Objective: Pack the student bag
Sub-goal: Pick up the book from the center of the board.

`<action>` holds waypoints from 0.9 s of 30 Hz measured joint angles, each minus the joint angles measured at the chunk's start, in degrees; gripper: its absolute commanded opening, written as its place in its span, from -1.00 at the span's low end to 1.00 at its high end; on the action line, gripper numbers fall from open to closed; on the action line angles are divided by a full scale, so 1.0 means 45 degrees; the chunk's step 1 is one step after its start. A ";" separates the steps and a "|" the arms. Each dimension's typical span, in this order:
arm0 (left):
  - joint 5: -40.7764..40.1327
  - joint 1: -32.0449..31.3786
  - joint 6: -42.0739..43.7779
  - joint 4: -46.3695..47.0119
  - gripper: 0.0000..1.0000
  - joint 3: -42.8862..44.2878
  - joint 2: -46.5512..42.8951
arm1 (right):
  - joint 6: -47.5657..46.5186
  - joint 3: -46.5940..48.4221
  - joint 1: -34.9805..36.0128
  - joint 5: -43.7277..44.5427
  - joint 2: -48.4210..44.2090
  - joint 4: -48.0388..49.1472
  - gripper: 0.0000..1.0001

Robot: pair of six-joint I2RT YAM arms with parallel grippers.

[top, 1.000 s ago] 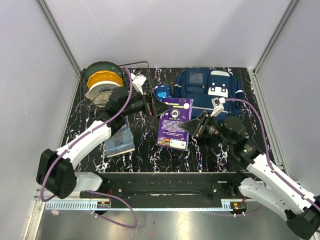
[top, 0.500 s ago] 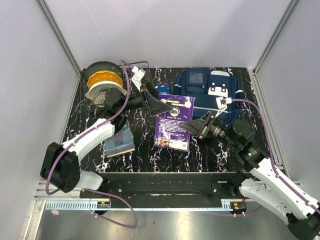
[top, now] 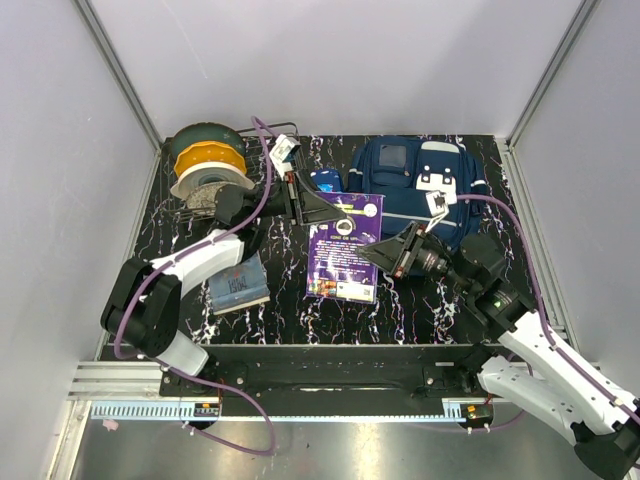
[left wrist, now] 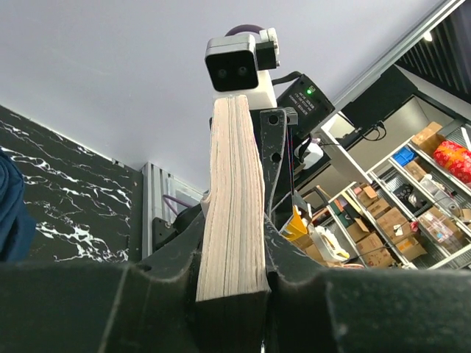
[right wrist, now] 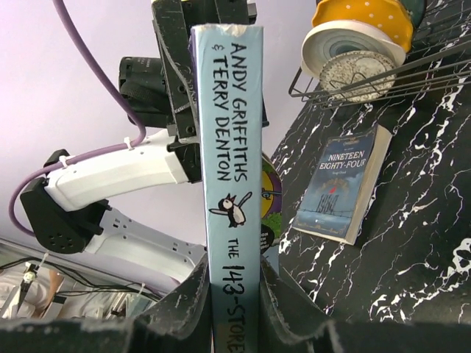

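A purple-covered book (top: 343, 248) with a pale blue spine (right wrist: 234, 147) is held above the table between both arms. My left gripper (top: 306, 207) is shut on its upper left edge; the page block (left wrist: 232, 198) sits clamped between the left gripper (left wrist: 232, 283) jaws. My right gripper (top: 386, 255) is shut on the spine side, and the right gripper (right wrist: 235, 294) jaws press both covers. The student bag (top: 420, 178), navy with white patches, lies at the back right behind the book; its edge (left wrist: 10, 209) also shows in the left wrist view.
A wire basket (top: 262, 140) with bowls and plates (top: 206, 163) stands at the back left. A grey-blue paperback (top: 238, 283) lies flat at front left, also seen as the paperback (right wrist: 342, 184) in the right wrist view. A small glossy blue pencil case (top: 325, 182) lies beside the bag.
My left gripper, open a moment ago, has closed on the book's upper left edge. The book has shifted slightly left; my right gripper kept its grip and followed.
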 measured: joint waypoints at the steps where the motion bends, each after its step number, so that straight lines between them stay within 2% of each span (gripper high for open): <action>1: -0.0005 0.0010 0.0005 0.0097 -1.00 0.0015 0.0000 | -0.0083 0.0107 0.0000 0.0005 0.0053 -0.0112 -0.46; 3: -0.0039 0.0034 0.0214 -0.0015 -1.00 0.0068 -0.0005 | -0.0253 0.0393 0.0000 0.0092 0.0175 -0.0471 0.07; 4: -0.0097 0.0039 0.0461 -0.0418 -1.00 0.0092 -0.0083 | -0.0282 0.0544 0.0000 0.0223 0.0228 -0.0699 0.71; 6: -0.0335 0.0010 0.1744 -0.1987 -1.00 0.0092 -0.0491 | -0.0398 0.0826 -0.0005 0.0933 0.0350 -0.1200 0.96; 11: -0.2652 -0.0155 0.5396 -0.7970 -1.00 0.0568 -0.1885 | -0.0364 0.0860 -0.0019 0.2803 -0.0092 -0.1885 1.00; 13: -0.3614 0.0005 0.5799 -0.9058 -1.00 0.0704 -0.2195 | -0.0194 0.0714 -0.0024 0.3405 -0.0418 -0.2113 0.99; 16: -0.4818 0.0432 0.5561 -0.9670 -1.00 0.0685 -0.2288 | 0.0311 0.0209 -0.0024 0.4065 -0.0806 -0.2302 0.99; 20: -0.6543 0.0782 0.4119 -0.9277 -1.00 -0.0053 -0.2273 | 0.1229 -0.0986 -0.0024 0.4333 -0.1064 -0.2030 0.99; 27: -0.7849 0.0738 0.2545 -0.8874 -1.00 -0.0389 -0.2191 | 0.2764 -0.2608 -0.0024 0.4362 -0.0743 -0.0743 0.99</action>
